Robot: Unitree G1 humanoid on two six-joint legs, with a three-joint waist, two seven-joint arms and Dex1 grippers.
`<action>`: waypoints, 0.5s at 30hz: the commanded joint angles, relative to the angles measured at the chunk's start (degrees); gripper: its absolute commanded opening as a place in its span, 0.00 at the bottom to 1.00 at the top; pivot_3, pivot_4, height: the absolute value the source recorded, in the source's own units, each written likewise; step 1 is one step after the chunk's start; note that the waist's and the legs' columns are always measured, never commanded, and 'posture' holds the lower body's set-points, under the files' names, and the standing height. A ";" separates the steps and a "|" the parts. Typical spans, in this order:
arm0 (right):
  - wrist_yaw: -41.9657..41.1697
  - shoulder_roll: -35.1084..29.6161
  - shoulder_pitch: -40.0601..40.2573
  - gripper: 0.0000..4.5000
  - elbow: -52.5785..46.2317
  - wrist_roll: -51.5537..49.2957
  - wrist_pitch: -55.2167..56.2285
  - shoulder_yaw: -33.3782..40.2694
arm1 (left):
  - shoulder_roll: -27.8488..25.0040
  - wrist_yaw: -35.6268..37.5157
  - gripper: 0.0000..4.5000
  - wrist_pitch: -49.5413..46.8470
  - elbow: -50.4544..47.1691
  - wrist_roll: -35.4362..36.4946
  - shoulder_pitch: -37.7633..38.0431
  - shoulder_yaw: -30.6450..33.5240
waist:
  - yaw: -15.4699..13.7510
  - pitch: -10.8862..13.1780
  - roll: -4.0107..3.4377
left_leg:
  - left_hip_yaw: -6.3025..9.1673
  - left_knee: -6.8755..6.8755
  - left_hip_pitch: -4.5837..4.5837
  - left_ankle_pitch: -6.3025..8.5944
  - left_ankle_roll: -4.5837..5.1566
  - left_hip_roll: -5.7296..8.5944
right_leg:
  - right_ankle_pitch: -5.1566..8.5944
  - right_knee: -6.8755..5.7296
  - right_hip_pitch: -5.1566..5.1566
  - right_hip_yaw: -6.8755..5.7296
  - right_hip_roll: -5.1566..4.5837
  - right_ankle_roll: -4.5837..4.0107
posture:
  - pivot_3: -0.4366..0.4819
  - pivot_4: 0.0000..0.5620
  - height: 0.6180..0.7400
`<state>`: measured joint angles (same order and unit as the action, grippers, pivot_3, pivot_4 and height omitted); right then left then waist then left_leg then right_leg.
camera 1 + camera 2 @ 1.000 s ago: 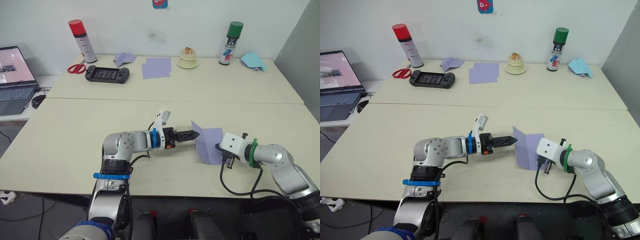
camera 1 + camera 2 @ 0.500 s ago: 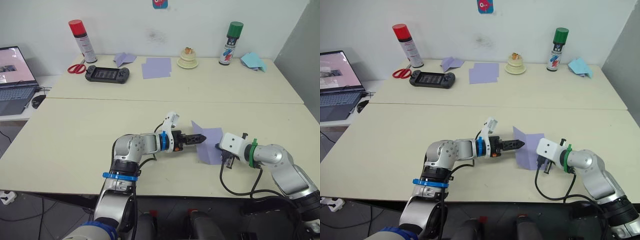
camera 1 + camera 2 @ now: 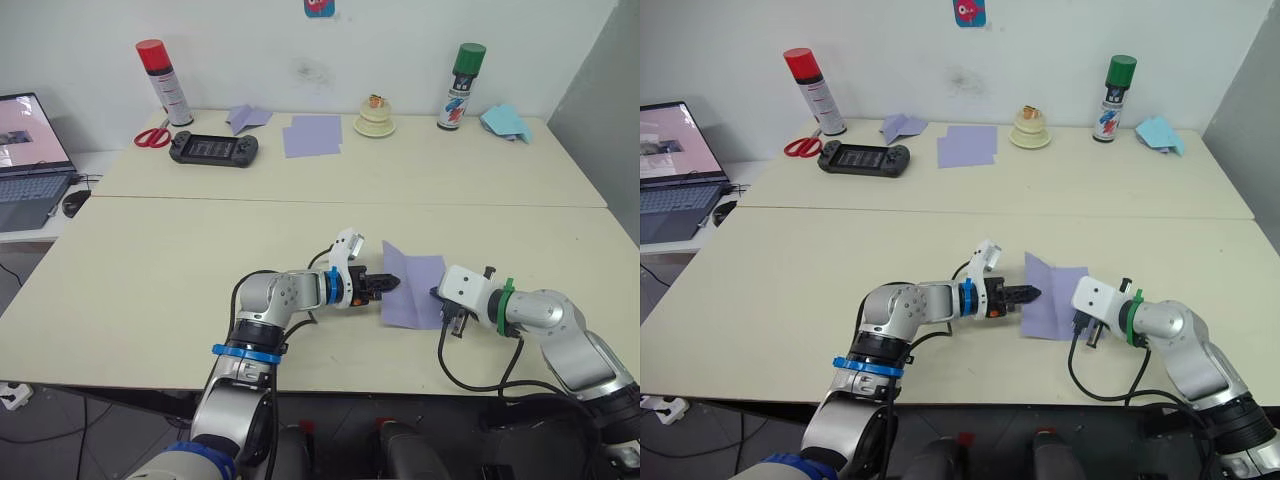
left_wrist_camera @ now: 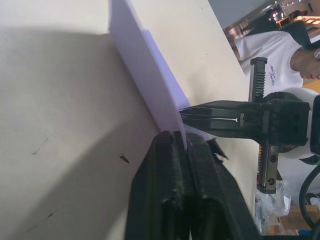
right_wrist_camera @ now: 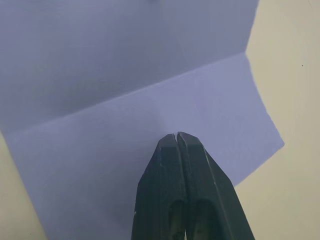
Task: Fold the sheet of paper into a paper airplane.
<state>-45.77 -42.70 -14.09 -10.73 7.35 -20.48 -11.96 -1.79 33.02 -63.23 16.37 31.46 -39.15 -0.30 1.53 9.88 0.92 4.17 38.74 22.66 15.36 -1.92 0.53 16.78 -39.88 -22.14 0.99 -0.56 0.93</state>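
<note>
Left eye view: left tool (image 3: pixel 388 285) pinches the sheet of paper (image 3: pixel 415 297) edge; right tool (image 5: pixel 177 137), pressed together, rests on it.

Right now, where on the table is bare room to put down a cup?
The near table is bare between the laptop and the left arm. It is crowded around the sheet of paper, and along the wall by the game console and green can.

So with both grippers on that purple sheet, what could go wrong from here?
The left gripper pinches only the edge of the sheet of paper, so it could slip out or tear. The right gripper, fingers shut, presses down on the sheet; if the left pulls against it, the paper may crumple and the crease go crooked.
</note>
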 commanded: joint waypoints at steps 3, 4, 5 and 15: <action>-0.27 0.97 -0.42 0.00 -1.84 -1.00 -0.18 0.55 | -0.06 -0.28 0.01 1.25 -0.88 -0.50 -0.62 -0.67 | 0.01 0.00 0.00 | 0.00 -0.01 0.00 0.00 0.00 0.00 | 0.00 0.00 0.00 0.00 0.00 0.00 | 0.48 0.27 1.00; -0.06 1.33 -0.91 0.00 -2.01 -1.22 -0.20 0.84 | -0.13 -0.54 0.01 1.10 -0.79 -0.39 -0.65 -0.28 | 0.02 0.00 0.00 | 0.00 -0.01 0.00 0.00 0.00 0.00 | 0.00 0.00 0.00 0.00 0.00 0.00 | 0.48 0.27 1.00; 0.22 2.01 -1.46 0.00 -2.35 -1.72 -0.48 1.26 | -0.30 -0.93 0.01 0.62 -0.83 -0.06 -0.73 0.50 | 0.03 0.00 0.00 | 0.00 -0.01 0.00 0.00 0.00 0.00 | 0.00 0.00 -0.01 0.00 0.00 0.00 | 0.48 0.27 1.00; 0.17 5.95 -3.38 0.00 -7.35 -4.51 -5.91 0.42 | -8.03 -0.20 0.01 -6.74 -3.55 2.16 -0.74 3.53 | 0.08 0.00 0.00 | 0.03 -0.04 0.02 0.00 -0.01 0.00 | 0.00 0.01 -0.04 -0.01 -0.01 0.00 | 0.48 0.27 1.00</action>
<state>-45.72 -36.85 -16.84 -15.85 3.33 -25.81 -11.97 -8.44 32.02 -67.42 14.84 32.14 -39.23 2.58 1.61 9.88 0.92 4.20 38.70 22.68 15.36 -1.93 0.53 16.78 -39.86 -22.18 0.98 -0.56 0.93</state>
